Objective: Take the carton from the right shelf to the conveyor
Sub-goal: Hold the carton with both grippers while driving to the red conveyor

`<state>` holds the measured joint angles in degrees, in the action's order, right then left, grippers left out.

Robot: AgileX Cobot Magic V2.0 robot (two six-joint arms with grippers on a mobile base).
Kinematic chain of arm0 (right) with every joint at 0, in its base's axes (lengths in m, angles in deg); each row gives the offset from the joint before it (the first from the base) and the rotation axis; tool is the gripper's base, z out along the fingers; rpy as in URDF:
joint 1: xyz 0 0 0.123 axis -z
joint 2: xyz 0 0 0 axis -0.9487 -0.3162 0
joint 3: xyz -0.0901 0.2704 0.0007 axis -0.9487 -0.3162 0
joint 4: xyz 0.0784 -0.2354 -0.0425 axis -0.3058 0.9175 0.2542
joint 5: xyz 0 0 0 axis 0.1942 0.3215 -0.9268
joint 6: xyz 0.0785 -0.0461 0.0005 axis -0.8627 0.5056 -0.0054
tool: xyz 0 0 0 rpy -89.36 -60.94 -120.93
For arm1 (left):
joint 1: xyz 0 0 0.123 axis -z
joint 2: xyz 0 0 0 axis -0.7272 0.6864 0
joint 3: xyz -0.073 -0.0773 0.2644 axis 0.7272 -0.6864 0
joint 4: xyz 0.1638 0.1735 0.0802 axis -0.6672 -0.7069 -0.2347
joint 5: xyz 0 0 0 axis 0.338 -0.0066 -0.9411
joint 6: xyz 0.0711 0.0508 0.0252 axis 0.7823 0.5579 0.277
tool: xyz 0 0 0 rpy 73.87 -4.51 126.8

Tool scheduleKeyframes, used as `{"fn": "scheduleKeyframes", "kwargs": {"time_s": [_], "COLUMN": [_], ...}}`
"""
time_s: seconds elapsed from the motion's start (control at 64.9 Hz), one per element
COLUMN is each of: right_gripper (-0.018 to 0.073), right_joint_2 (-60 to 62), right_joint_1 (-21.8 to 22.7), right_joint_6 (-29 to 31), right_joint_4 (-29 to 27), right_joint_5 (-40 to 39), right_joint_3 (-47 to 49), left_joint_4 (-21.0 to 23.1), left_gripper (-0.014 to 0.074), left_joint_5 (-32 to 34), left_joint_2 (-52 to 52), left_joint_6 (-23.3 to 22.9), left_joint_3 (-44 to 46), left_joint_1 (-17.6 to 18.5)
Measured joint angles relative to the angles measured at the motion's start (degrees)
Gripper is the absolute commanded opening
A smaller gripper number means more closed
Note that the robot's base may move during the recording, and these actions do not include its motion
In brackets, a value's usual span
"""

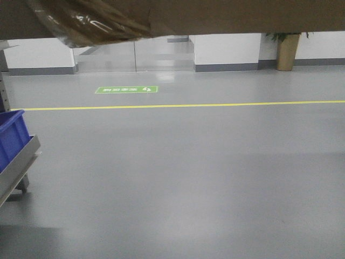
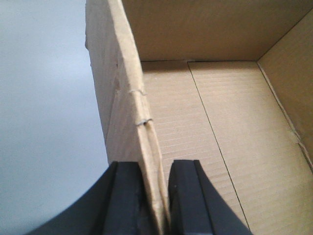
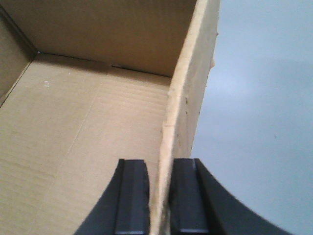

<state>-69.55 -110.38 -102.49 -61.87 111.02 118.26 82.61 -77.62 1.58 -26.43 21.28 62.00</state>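
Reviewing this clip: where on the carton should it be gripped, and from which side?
Grip the carton by the top rims of its thin upright side walls, coming in from the open top with one finger inside and one outside. With no lid, those rims are exposed. The left tool and right tool are shut on opposite walls this way.

We see only the underside of the carton (image 1: pixel 215 16) along the front view's top edge. The blue bin (image 1: pixel 9 141) runs off the left, and the far planter (image 1: pixel 287 51) is cut off above. We cannot read the green floor sign (image 1: pixel 126 89). The wrist views crop the left gripper (image 2: pixel 155 198) and right gripper (image 3: pixel 159 198) at the bottom.
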Motion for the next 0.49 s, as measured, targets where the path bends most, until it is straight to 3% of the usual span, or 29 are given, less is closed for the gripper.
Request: {"fn": "scheduleKeyframes", "kwargs": {"time_s": [0.493], "right_gripper": [-0.007], "right_joint_2": [0.0], "right_joint_1": [0.0], "right_joint_6": [0.0], "right_joint_4": [0.0], "right_joint_5": [0.0], "right_joint_3": [0.0], "left_joint_4": [0.11], "left_gripper": [-0.0015], "left_joint_5": [0.0], "left_joint_2": [0.0], "left_joint_6": [0.0], "left_joint_3": [0.0], "left_joint_1": [0.0]}}
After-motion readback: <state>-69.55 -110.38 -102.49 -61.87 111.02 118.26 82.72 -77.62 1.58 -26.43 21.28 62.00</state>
